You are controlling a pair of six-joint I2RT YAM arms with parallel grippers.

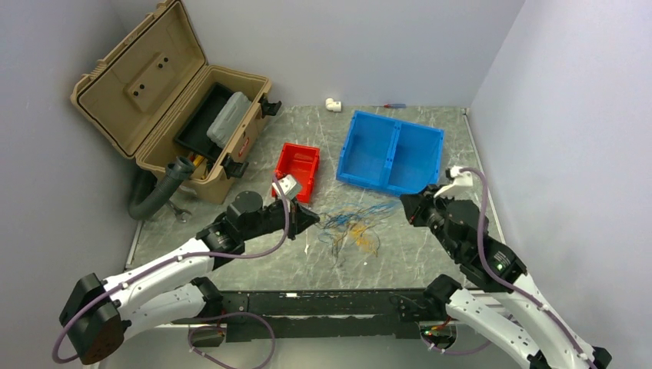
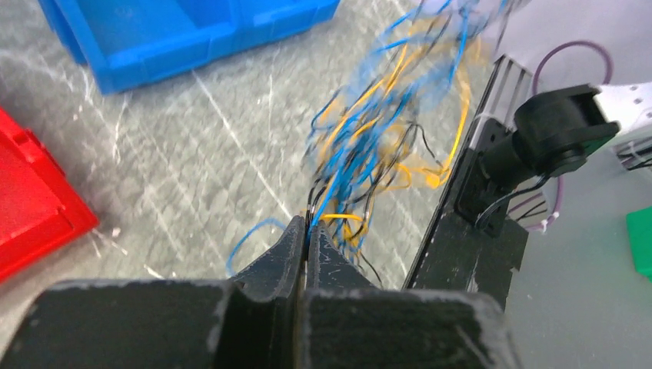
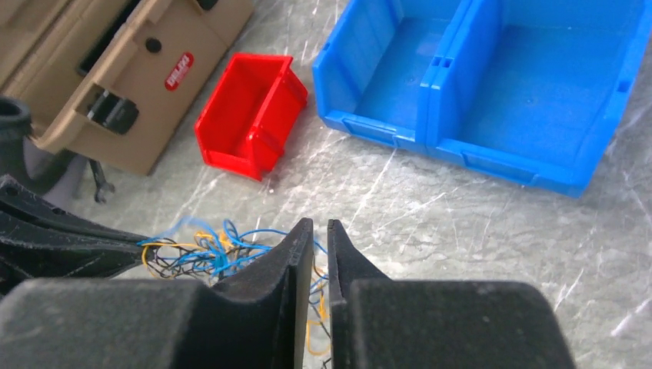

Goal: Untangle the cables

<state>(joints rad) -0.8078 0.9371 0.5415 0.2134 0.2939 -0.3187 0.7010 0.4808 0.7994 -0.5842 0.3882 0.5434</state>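
Observation:
The cables (image 1: 352,225) are a tangle of thin blue, yellow-orange and black wires held up above the grey table, between my two grippers. My left gripper (image 1: 315,219) is shut on one end of the tangle. In the left wrist view its jaws (image 2: 307,231) pinch blue and black strands, and the bundle (image 2: 384,115) fans away from them. My right gripper (image 1: 404,206) is at the tangle's right end. Its jaws (image 3: 321,227) stand a narrow slit apart. Blue strands (image 3: 223,250) run fairly straight towards them and pass behind the left finger.
A blue two-compartment bin (image 1: 392,152) stands behind the tangle, and a small red bin (image 1: 298,169) is at the back left. An open tan toolbox (image 1: 173,96) fills the far left, with a dark hose (image 1: 158,194) beside it. The black base rail (image 1: 323,301) runs along the near edge.

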